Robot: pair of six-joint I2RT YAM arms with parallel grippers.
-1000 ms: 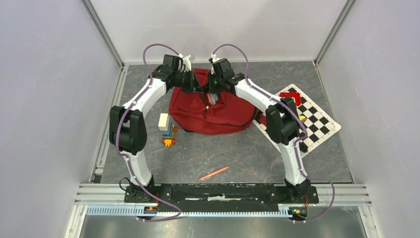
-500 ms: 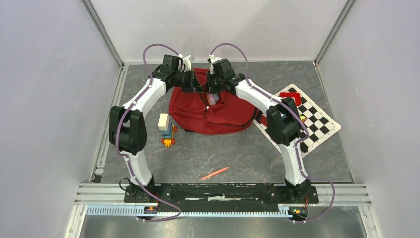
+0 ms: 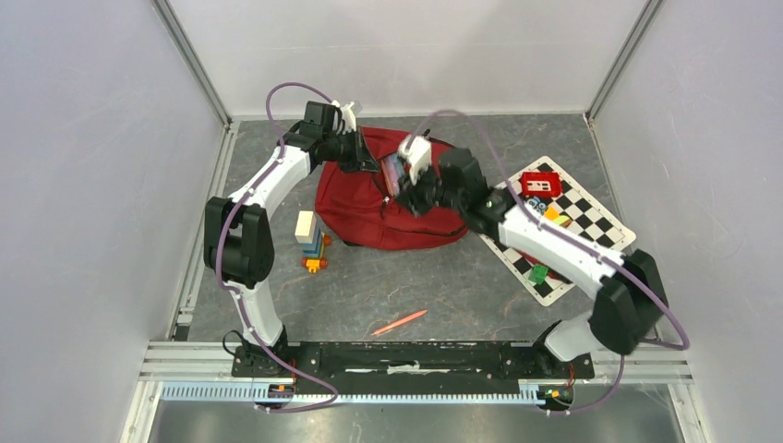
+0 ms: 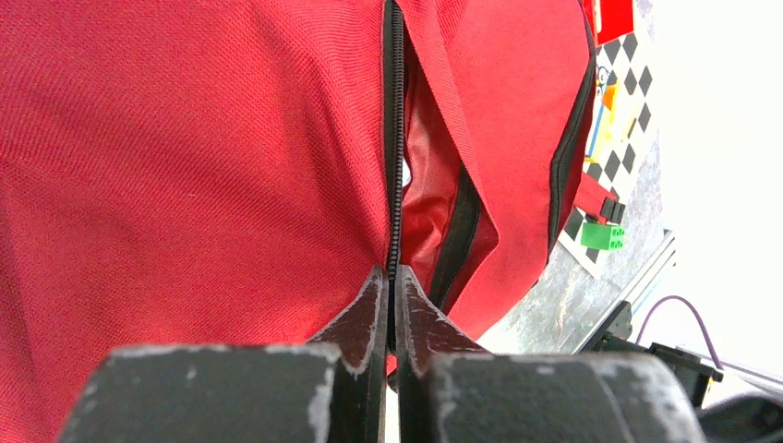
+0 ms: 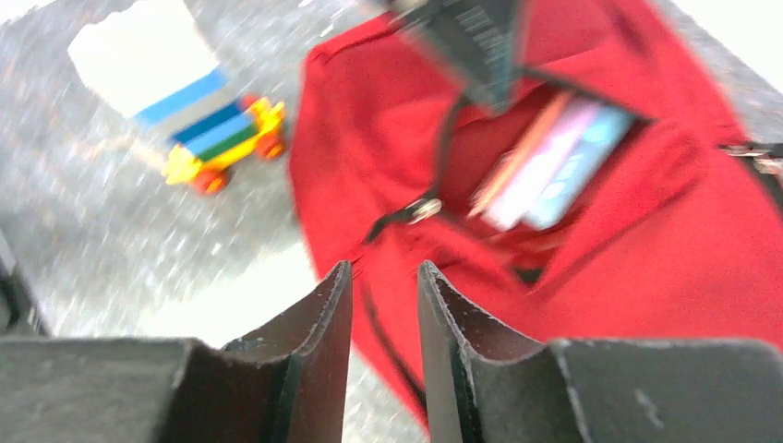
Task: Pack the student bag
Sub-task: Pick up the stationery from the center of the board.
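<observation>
Student bag: dark red, lying on the grey surface, its top zip gaping.
Left hand: clamped tight on the bag's zip edge, at the bag's far-left side.
Right hand: fingers parted with nothing between them, poised over the bag's opening.
Inside the bag: flat pink and blue items stand in the opening.
Brick toy: just left of the bag.
Pen: well in front of the bag.
Chequered board: right of the bag, carrying a small red box.

The bag lies central: blocks at its 9 o'clock, checkerboard at 3 o'clock, pen at 6 o'clock.
</observation>
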